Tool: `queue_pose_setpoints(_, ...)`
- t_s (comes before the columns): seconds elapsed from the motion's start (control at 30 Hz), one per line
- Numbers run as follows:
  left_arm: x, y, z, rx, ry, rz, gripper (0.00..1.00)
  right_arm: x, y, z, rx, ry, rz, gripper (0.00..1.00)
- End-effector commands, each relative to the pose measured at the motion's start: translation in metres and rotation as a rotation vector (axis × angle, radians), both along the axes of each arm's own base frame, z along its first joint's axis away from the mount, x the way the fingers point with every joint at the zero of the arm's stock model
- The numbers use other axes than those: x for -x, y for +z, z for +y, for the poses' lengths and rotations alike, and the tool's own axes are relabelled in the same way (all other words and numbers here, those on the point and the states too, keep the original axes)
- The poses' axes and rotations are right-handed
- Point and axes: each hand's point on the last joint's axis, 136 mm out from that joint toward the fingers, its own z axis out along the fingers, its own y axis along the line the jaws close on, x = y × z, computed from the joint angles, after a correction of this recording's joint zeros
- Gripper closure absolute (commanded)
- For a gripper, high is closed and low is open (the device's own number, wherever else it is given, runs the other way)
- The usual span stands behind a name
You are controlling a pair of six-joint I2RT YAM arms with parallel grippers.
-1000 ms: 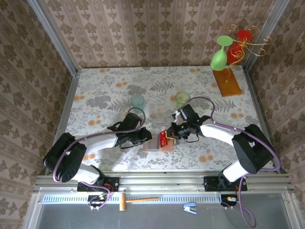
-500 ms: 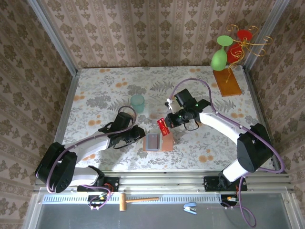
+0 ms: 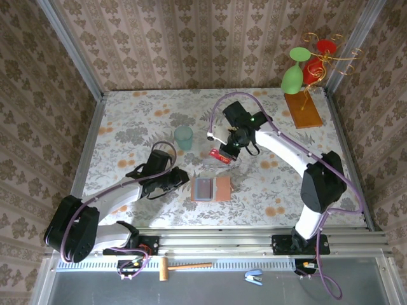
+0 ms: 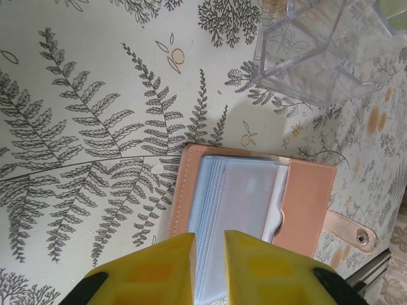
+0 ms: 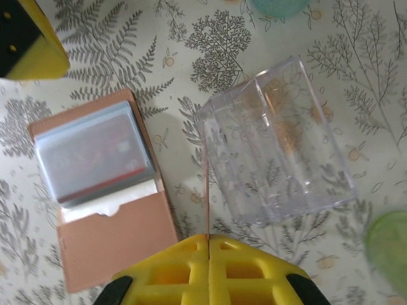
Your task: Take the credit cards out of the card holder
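Top external: my right pincer [image 3: 224, 152], jaws closed on one red credit card [image 3: 218, 154], has lifted away from the card holder [image 3: 212, 189] and swung to its far side, so that card is out. The holder lies open and flat on the tabletop [image 3: 137, 114], near my arms' bases. My left pincer [image 3: 183, 180] has drawn back to just beside the holder's left edge. Left wrist: left pincer narrow, gripping nothing; holder just beyond its tips, grey-blue pockets upward. Right wrist: right pincer pinches the card edge-on, close beside a clear box [image 5: 273, 146]; holder apart to one side, a second red card [image 5: 95, 149] visible in its sleeve. I judge more remain to pull.
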Motion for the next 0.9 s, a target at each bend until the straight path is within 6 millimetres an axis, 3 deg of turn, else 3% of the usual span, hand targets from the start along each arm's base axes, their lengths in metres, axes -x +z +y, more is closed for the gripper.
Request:
queue_pose_setpoints(0.0, 0.008, -0.004, 0.008, -0.019, -0.012, 0.015, 0.81, -0.005, 0.001, -0.008, 0.100, 0.155, -0.024, 1.00)
queue_pose_setpoints(0.4, 0.003, -0.002, 0.011, -0.020, 0.011, 0.013, 0.81, -0.025, -0.007, 0.004, 0.134, 0.299, 0.127, 1.00)
queue_pose_setpoints(0.87, 0.000, -0.006, 0.017, -0.029, 0.034, 0.029, 0.81, -0.040, -0.041, 0.018, 0.141, 0.356, 0.236, 1.00)
